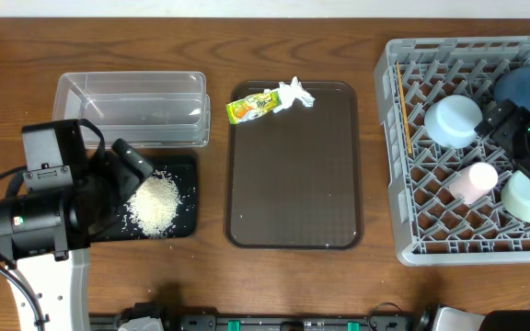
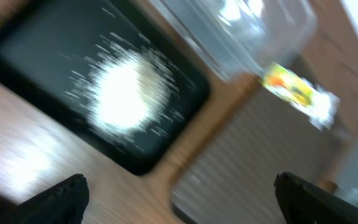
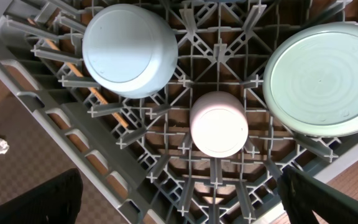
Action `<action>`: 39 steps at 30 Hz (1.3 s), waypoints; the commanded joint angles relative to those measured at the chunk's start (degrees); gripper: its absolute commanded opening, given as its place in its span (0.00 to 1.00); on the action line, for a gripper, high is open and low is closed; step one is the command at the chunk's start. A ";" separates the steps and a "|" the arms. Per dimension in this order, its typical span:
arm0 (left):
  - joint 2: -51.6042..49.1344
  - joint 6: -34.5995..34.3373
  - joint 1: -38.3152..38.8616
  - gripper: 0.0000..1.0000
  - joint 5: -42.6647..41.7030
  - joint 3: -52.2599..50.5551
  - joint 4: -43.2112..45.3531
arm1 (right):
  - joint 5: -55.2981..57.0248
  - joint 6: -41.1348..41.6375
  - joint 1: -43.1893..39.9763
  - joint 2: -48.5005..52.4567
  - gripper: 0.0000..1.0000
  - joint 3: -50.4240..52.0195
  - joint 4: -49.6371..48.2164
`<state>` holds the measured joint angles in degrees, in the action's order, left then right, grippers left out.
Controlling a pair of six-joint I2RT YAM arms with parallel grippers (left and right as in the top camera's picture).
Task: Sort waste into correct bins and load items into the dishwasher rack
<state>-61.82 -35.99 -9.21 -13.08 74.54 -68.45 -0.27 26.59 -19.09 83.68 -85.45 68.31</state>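
Observation:
A heap of white rice [image 1: 157,202] lies in the black tray [image 1: 184,167], blurred in the left wrist view [image 2: 126,93]. The clear tub [image 1: 132,106] stands behind it. The yellow-green wrapper [image 1: 251,107] and the white tissue [image 1: 295,94] lie at the far edge of the brown serving tray [image 1: 293,175]. The grey rack [image 1: 412,230] holds the light blue bowl [image 1: 453,120], dark blue plate [image 1: 528,86], pink cup [image 1: 472,180], mint bowl [image 1: 528,198] and chopstick [image 1: 403,110]. My left gripper [image 2: 179,185] is open and empty beside the rice. My right gripper [image 3: 179,186] is open and empty above the rack.
In the right wrist view the light blue bowl [image 3: 129,50], pink cup [image 3: 219,124] and mint bowl [image 3: 325,78] sit upside down on the rack's pegs [image 3: 166,168]. The left arm's body [image 1: 49,202] covers the black tray's left part.

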 commanded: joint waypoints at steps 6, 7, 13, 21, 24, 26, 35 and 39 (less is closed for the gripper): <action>-0.76 10.64 10.67 0.98 -36.83 0.70 16.13 | -0.17 0.81 -0.35 -0.13 0.99 -0.66 0.07; -0.94 10.47 12.74 0.97 -36.26 0.76 18.43 | -0.17 0.81 -0.35 -0.13 0.99 -0.66 0.09; -8.37 9.53 24.15 0.97 -20.13 8.11 16.65 | -0.17 0.81 -0.35 -0.13 0.99 -0.66 0.07; -32.33 19.61 33.24 0.97 3.50 33.00 -2.84 | -0.17 0.81 -0.35 -0.13 0.99 -0.66 0.09; -38.60 25.42 33.81 0.98 3.54 35.85 0.26 | -0.17 0.81 -0.35 -0.15 0.99 -0.66 0.09; -41.77 26.58 33.83 0.98 3.56 35.85 3.56 | -0.17 0.81 -0.35 -0.13 0.99 -0.66 0.09; -54.93 38.91 34.82 0.96 9.07 35.85 12.31 | -0.17 0.81 -0.35 -0.13 0.99 -0.66 0.07; -60.08 45.97 36.37 0.96 18.38 35.80 15.74 | -0.17 0.81 -0.35 -0.13 0.99 -0.66 0.09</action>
<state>-119.28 1.69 25.89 -3.11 109.34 -53.71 -0.47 26.61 -19.09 83.68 -85.45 68.34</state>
